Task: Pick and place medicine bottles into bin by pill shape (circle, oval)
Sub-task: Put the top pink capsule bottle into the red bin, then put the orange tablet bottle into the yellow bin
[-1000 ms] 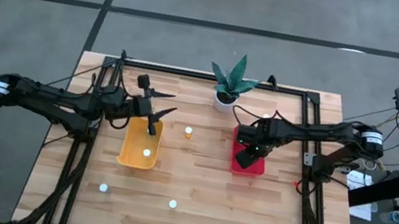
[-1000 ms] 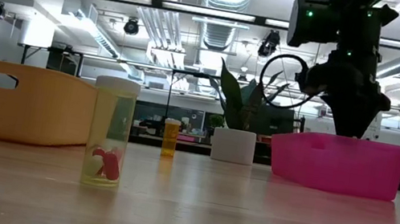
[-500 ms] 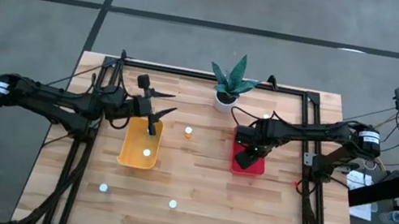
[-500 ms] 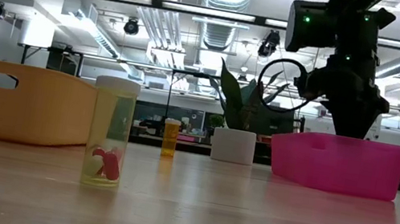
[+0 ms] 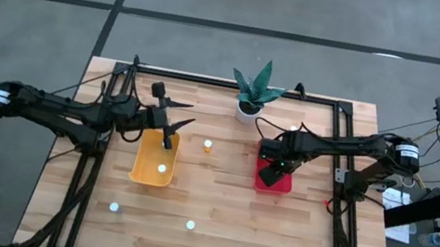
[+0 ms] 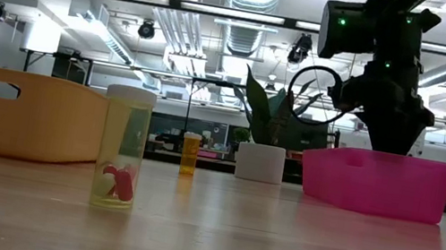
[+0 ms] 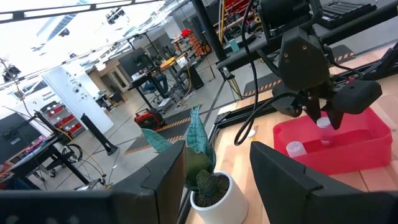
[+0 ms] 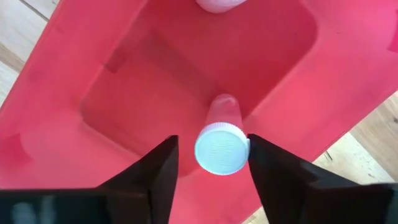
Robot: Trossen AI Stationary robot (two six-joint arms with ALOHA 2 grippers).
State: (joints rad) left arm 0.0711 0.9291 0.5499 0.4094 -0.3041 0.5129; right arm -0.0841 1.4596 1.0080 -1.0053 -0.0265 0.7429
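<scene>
**A:** Wooden table [image 5: 215,204] in a workshop, ceiling lights and ducts behind it in the low view. What's the job right now?

**B:** In the centre right of the high view the right gripper [image 5: 278,164] hangs over the red bin [image 5: 272,181]. Its wrist view shows the fingers spread, a white-capped bottle [image 8: 221,146] between them, one finger right at the cap and a gap at the other. So I'd judge it's a release, not a firm pinch.

**A:** Is it inside the bin?

**B:** Over the bin's hollow, yes; whether its foot touches the floor I can't tell. A second white cap [image 8: 214,5] shows at that frame's top edge.

**A:** How to finish well?

**B:** Lift straight up, fingers wide, so neither snags the cap or tips the bottle onto its neighbour.

**A:** The other arm?

**B:** The left gripper [image 5: 175,120], centre left, waits open above the yellow bin [image 5: 154,159], which holds at least one bottle [image 5: 161,168].

**A:** What's left?

**B:** An orange bottle [image 5: 207,146] mid-table, and several pale ones along the lower edge, one [image 5: 190,225] at bottom centre.
</scene>
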